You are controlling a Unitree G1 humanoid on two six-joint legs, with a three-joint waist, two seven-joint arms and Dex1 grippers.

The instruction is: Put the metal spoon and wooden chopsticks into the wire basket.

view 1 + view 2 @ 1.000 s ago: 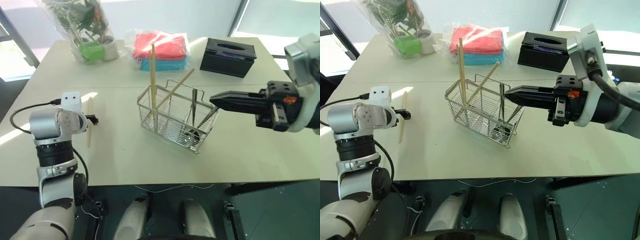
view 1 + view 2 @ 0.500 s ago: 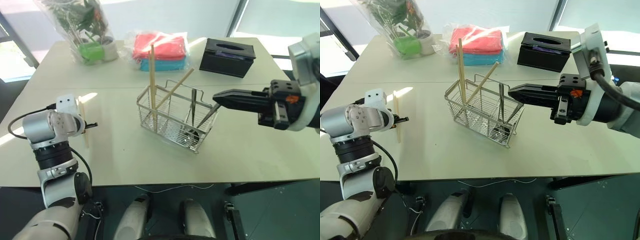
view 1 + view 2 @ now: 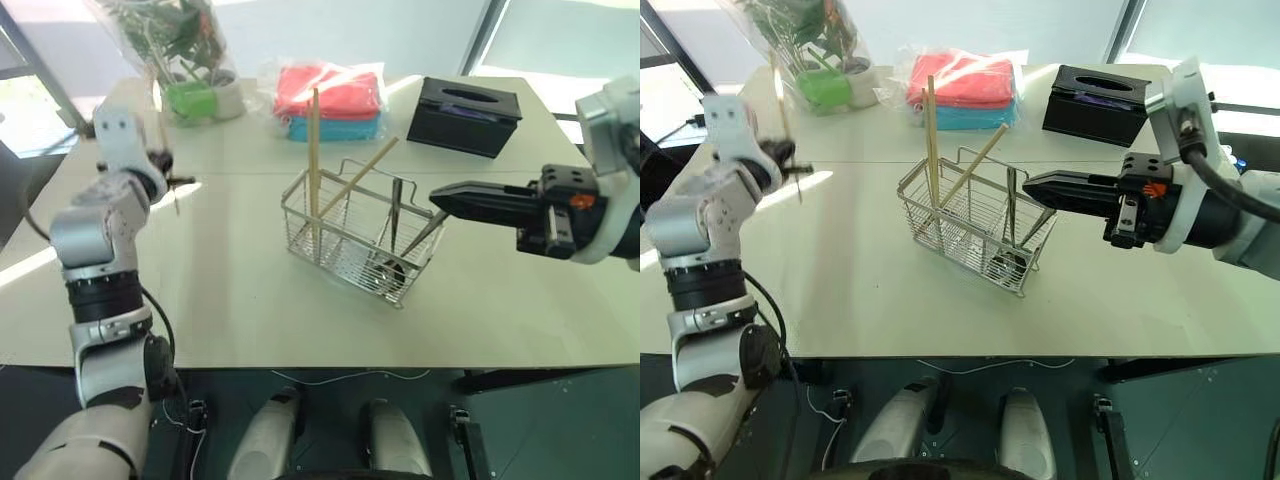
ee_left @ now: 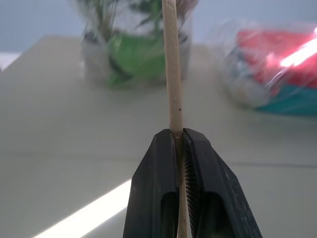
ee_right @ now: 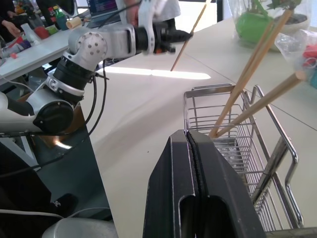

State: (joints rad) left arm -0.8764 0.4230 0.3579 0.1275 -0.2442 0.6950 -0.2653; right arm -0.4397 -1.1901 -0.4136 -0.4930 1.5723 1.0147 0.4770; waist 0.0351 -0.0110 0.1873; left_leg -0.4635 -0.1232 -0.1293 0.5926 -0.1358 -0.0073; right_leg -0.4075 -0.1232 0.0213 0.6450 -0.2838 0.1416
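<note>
The table (image 3: pixel 300 300) is viewed downward from two head cameras. Each wrist camera is aimed closely along its hand; of these two, only the right one shows the wire basket (image 5: pixel 237 144).

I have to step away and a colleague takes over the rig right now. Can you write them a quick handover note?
Left end effector: shut on a wooden chopstick, held clear above the table, near the plant.
Right end effector: shut, empty, hovering beside the wire basket.
Done: three wooden chopsticks and the metal spoon stand in the basket.
Left: carry the held chopstick over to the basket and drop it in. I see no other cutlery on the table.
</note>
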